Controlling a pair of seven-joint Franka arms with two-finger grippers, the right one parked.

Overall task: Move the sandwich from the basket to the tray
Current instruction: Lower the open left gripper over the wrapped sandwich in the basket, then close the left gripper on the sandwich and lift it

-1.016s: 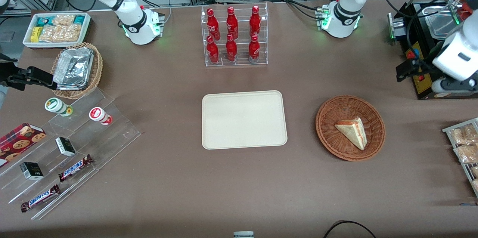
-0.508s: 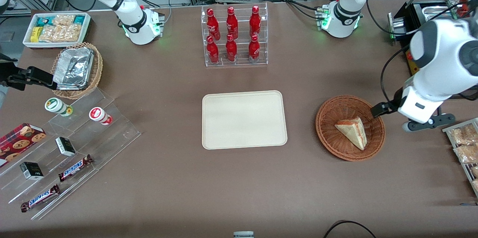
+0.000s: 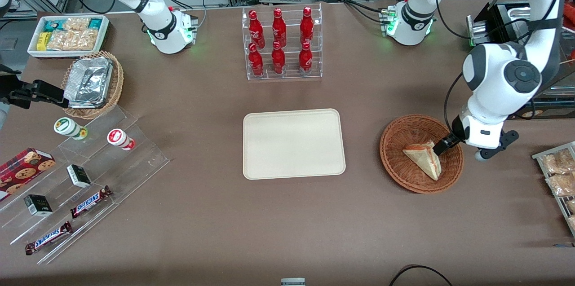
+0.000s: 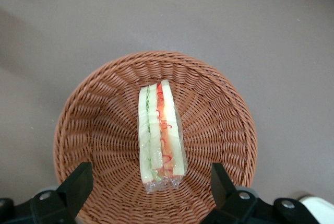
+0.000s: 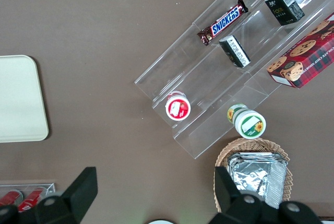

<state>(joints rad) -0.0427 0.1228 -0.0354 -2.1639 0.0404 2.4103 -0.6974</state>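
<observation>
Nearest the front camera, toward the parked arm's end of the table [image 3: 278,227], two Snickers bars [image 3: 92,200] and small dark boxes [image 3: 37,205] lie on a clear stepped stand [image 3: 134,160], with a cookie box [image 3: 22,167] beside them. Farther in, the basket [image 3: 400,173] sits toward the working arm's end, and the sandwich [image 3: 422,158] lies in it on its side, its red and green filling edge facing up at the wrist camera. The gripper [image 3: 442,146] hangs well above the sandwich's broad end, over the basket. In the wrist view its two fingers [image 4: 78,185] stand wide apart, one to each side of the sandwich [image 4: 159,138], touching neither it nor the basket [image 4: 99,109]. The tray [image 3: 294,143] lies bare at the table's middle, well apart from the basket. Farther still stands a clear rack [image 3: 283,75] of six red bottles [image 3: 278,30], with a lighter basket [image 3: 117,81] of foil containers and a white bin [image 3: 105,34] of snacks toward the parked arm's end.
</observation>
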